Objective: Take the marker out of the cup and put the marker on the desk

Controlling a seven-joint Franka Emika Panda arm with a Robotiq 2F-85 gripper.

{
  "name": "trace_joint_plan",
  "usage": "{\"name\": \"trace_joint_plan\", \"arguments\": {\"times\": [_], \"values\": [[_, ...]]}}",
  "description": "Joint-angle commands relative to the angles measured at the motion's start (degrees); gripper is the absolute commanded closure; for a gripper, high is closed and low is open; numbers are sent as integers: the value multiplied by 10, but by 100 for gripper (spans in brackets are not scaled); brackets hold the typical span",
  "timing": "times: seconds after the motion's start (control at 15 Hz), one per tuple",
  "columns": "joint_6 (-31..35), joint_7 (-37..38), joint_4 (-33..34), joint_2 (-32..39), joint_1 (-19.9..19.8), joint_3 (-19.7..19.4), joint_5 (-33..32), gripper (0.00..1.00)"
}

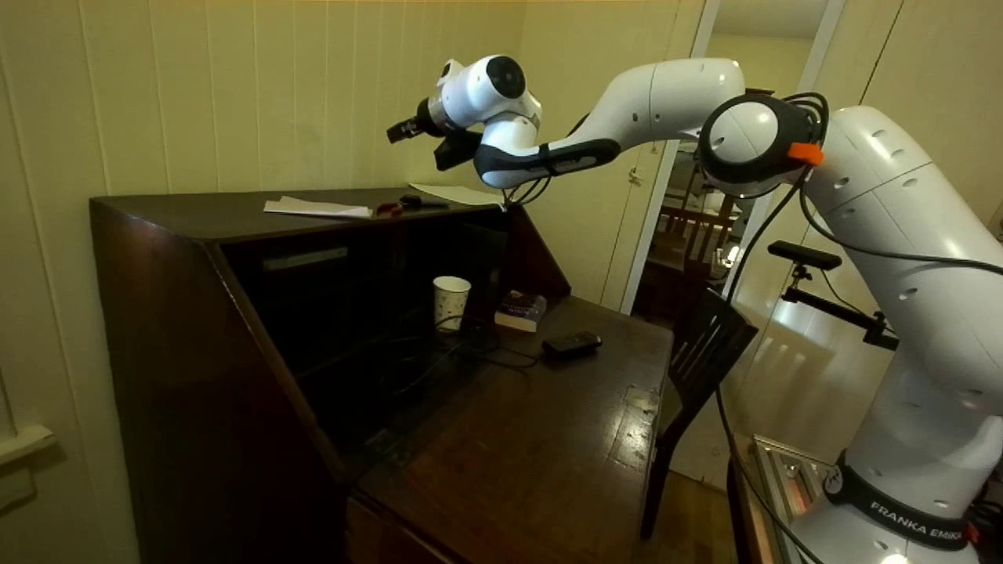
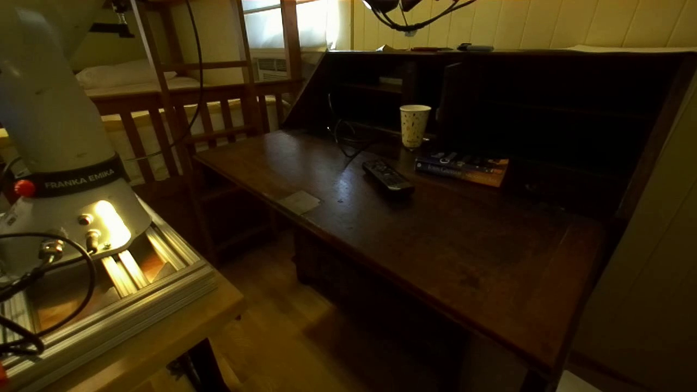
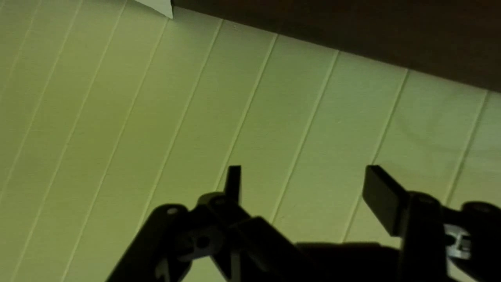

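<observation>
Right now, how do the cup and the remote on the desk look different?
The cup is pale with small speckles; the remote is dark with buttons. The cup stands upright, while the remote lies flat. The cup is round and tapered; the remote is long and slim. Both rest on the desk.

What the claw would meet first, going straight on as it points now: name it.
Probably the paneled wall: in the wrist view it lies straight beyond the open claw, though its distance is unclear.
</observation>
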Motion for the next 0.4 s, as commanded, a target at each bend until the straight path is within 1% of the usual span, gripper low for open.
{"name": "trace_joint_plan", "arguments": {"times": [0.0,0.07,0.13,0.2,0.27,0.33], "values": [[-86,59,-28,-49,2,-4,28,0],[-116,75,-46,-68,1,-7,27,0],[-134,77,-68,-87,-4,-3,29,0],[-121,78,-96,-105,-16,7,31,0],[-90,92,-118,-120,-27,12,28,0],[-110,68,-39,-65,-8,5,19,0]]}}
